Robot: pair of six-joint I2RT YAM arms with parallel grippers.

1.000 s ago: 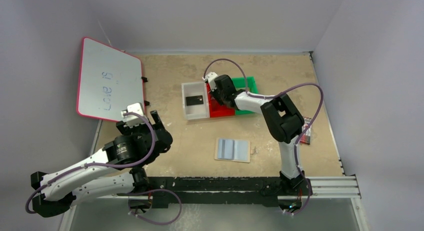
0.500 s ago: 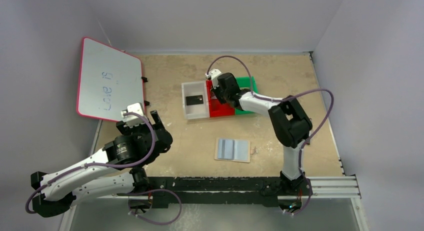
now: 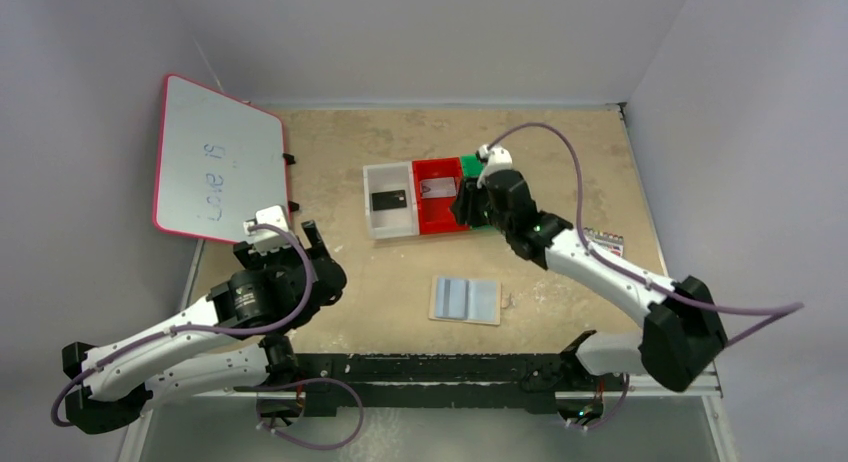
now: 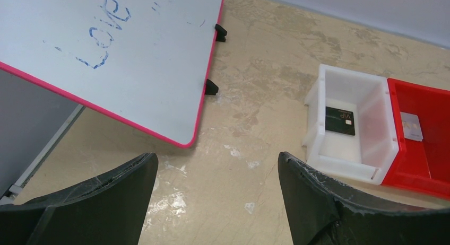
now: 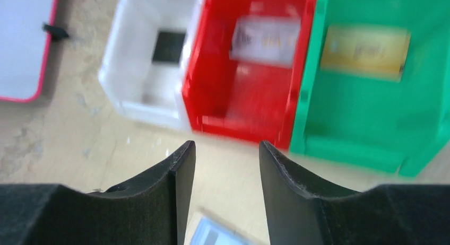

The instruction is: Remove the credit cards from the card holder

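Observation:
The card holder [image 3: 466,299] lies open and flat on the table, with two pale blue-grey panels and a tan border; its corner shows at the bottom of the right wrist view [image 5: 212,237]. A black card [image 3: 388,199] lies in the white bin [image 3: 375,222], also in the left wrist view [image 4: 340,120]. A silvery-white card [image 3: 437,189] lies in the red bin [image 3: 436,222]. A gold card [image 5: 366,51] lies in the green bin [image 5: 371,123]. My right gripper [image 3: 462,207] [image 5: 226,149] is open and empty, above the table just in front of the red and green bins. My left gripper [image 3: 315,244] [image 4: 217,160] is open and empty at the left.
A pink-framed whiteboard [image 3: 215,167] leans at the far left, also in the left wrist view [image 4: 106,54]. A pack of coloured markers [image 3: 605,244] lies right of my right arm. The three bins stand side by side at the middle back.
My right gripper has risen up out of the red bin, and the arm's elbow has swung right. The silvery-white card now shows in the red bin. The left arm has not moved.

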